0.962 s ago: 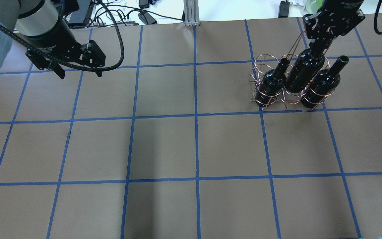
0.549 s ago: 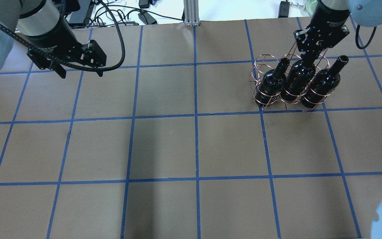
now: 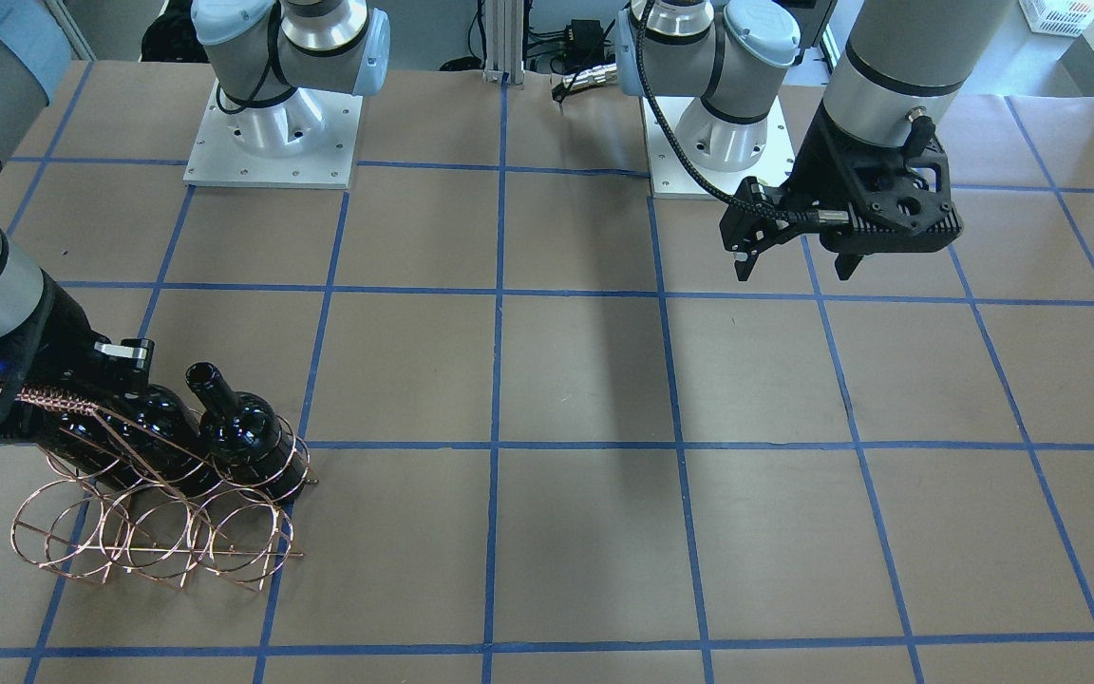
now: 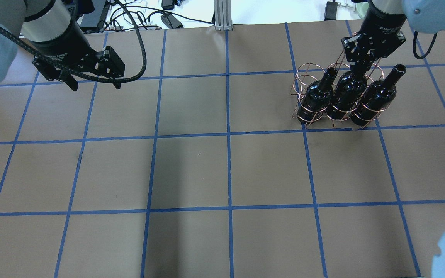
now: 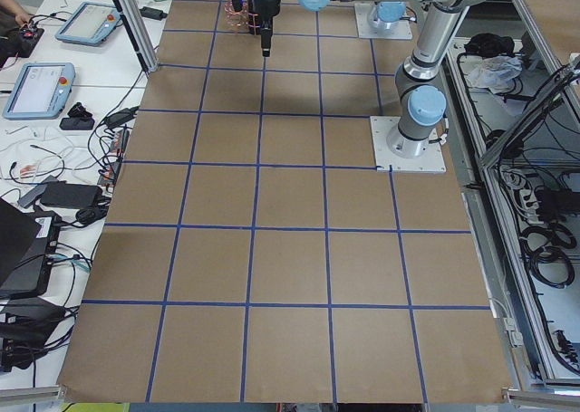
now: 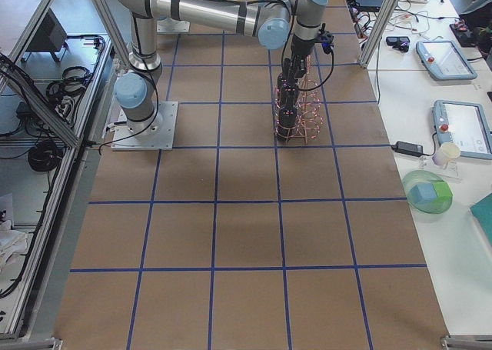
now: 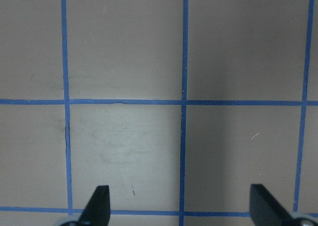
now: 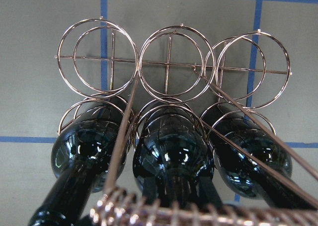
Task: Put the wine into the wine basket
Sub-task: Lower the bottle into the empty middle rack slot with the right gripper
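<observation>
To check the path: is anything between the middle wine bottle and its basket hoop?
Nothing visible does. The wine already stands in the middle hoop of the wine basket, between two other bottles, with the right end effector holding its neck.

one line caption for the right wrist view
The wine sits in the middle hoop of the wine basket, flanked by two more bottles; the other row's hoops are empty.

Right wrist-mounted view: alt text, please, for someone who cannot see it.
Three glossy black wine bottles fill one row of a copper wire basket; its other three hoops are empty. The basket's coiled handle crosses the bottom edge, over brown paper with blue tape lines.
</observation>
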You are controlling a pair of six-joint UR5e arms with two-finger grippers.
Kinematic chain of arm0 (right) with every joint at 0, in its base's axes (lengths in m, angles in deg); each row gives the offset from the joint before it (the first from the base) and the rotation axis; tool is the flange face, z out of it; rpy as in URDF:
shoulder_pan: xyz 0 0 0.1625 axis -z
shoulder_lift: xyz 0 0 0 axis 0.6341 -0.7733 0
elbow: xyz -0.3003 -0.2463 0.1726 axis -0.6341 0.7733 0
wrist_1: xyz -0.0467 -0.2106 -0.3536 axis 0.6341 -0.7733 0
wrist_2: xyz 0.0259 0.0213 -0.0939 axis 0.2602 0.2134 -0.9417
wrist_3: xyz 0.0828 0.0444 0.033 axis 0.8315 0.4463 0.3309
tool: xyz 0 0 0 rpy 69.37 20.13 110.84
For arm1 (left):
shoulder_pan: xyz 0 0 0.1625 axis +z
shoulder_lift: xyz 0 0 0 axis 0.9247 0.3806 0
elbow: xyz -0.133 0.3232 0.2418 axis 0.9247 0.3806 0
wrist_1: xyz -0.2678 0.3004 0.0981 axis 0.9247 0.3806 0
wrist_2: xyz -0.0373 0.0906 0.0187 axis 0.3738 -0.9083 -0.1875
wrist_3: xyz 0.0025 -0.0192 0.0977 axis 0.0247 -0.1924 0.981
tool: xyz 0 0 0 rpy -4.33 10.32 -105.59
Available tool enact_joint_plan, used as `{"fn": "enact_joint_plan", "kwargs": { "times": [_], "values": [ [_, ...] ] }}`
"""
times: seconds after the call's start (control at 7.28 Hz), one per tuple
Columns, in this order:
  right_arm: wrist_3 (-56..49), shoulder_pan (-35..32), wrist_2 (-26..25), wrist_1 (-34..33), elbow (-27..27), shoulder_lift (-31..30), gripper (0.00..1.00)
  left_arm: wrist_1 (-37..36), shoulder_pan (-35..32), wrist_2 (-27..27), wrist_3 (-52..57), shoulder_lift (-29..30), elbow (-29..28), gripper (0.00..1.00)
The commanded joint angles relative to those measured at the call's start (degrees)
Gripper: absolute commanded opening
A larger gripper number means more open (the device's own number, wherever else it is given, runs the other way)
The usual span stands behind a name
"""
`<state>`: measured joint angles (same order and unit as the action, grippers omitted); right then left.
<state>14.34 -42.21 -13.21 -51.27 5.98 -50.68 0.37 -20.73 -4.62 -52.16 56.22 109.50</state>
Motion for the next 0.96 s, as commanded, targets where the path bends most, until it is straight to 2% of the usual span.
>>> {"fn": "enact_joint_plan", "kwargs": {
  "times": [0.0,0.41,0.55,0.69,0.82],
  "values": [
    [0.0,0.0,0.2,0.4,0.0,-2.7,1.0,0.0,-0.1,0.1,0.1,0.1,0.0,1.0],
    [0.1,-0.5,1.7,7.9,0.1,-13.4,1.0,0.0,-0.1,0.0,0.2,0.1,0.0,1.0],
    [-0.6,-0.9,5.1,12.1,0.1,-17.1,1.0,0.0,-0.1,0.1,0.2,0.1,0.0,1.0],
    [-0.6,-1.0,8.5,12.4,0.0,-19.1,1.0,0.0,-0.1,0.1,0.1,0.1,0.0,1.0],
    [0.3,-1.1,7.9,12.7,-0.1,-19.4,1.0,0.0,-0.1,0.1,0.1,0.1,0.0,1.0]
  ]
}}
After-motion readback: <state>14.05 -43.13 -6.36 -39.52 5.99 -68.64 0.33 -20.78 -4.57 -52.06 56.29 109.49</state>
